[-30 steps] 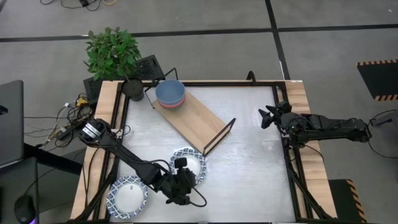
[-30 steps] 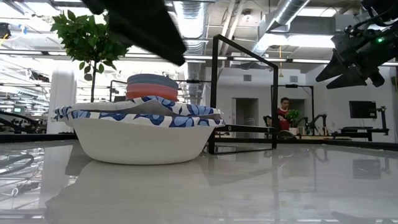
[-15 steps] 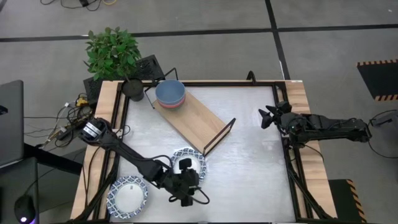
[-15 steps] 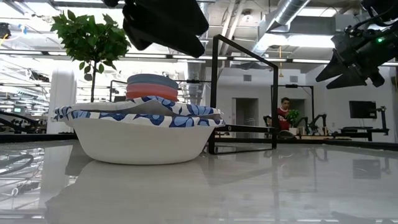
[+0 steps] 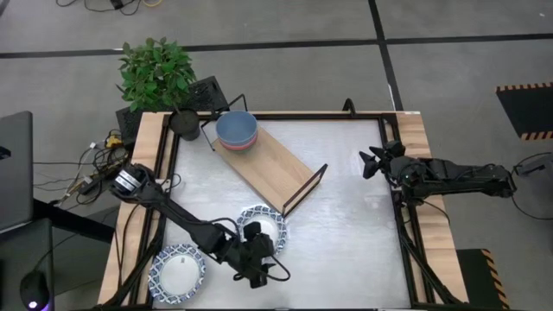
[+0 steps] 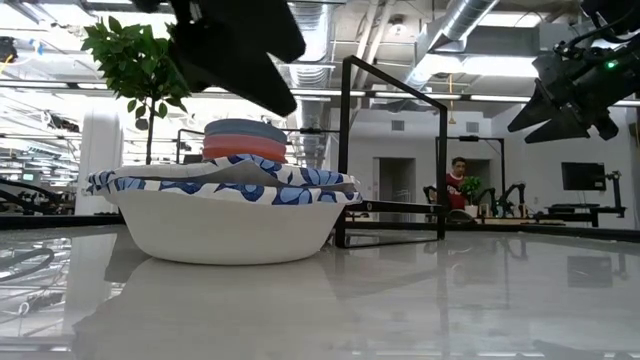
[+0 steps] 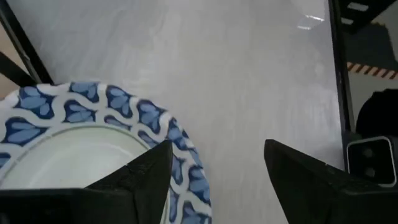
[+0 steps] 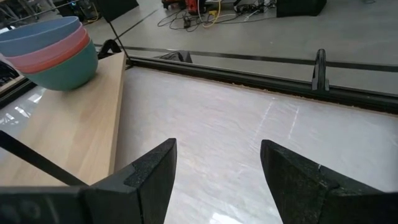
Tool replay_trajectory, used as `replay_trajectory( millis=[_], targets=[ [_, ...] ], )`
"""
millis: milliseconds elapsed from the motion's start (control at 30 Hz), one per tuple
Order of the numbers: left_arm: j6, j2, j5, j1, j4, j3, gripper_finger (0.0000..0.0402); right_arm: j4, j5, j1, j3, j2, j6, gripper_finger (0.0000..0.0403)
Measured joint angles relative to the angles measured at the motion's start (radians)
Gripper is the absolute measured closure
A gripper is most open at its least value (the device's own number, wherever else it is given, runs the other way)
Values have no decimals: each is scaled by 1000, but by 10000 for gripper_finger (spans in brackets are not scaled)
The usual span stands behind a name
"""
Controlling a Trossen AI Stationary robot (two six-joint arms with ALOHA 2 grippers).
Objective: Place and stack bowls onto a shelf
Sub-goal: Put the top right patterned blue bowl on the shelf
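Note:
A blue-and-white patterned bowl (image 5: 263, 223) (image 6: 225, 215) (image 7: 81, 137) sits on the tabletop near the shelf's near end. A second patterned bowl (image 5: 177, 269) stands at the near left corner. Three small bowls, light blue on pink on teal (image 5: 236, 130) (image 8: 53, 53), are stacked on the far end of the light-wood shelf (image 5: 272, 168). My left gripper (image 5: 257, 238) (image 7: 214, 155) (image 6: 235, 50) is open and hovers above the first bowl's near rim, one finger over the inside and one outside. My right gripper (image 5: 366, 163) (image 8: 217, 149) waits open over the table's right side.
A potted green plant (image 5: 157, 73) stands at the far left corner, beside the shelf's black wire end frame (image 5: 220, 108). The shelf's other wire frame (image 5: 304, 188) rises just beyond the bowl. Bare metal tabletop (image 5: 346, 233) lies between the shelf and the right arm.
My left gripper has stayed above the patterned bowl's near rim, shifting a little toward the table's right and then back toward the left. The bowl has not moved.

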Motion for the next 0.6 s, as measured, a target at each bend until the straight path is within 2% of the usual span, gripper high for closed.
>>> replay_trajectory(
  millis=[267,600],
  targets=[
    [29,0,-93,-36,-104,0,181,-11,0,0,-1,0,0,143],
    [50,19,-80,-37,-73,2,183,-12,0,0,-1,0,0,143]
  ],
)
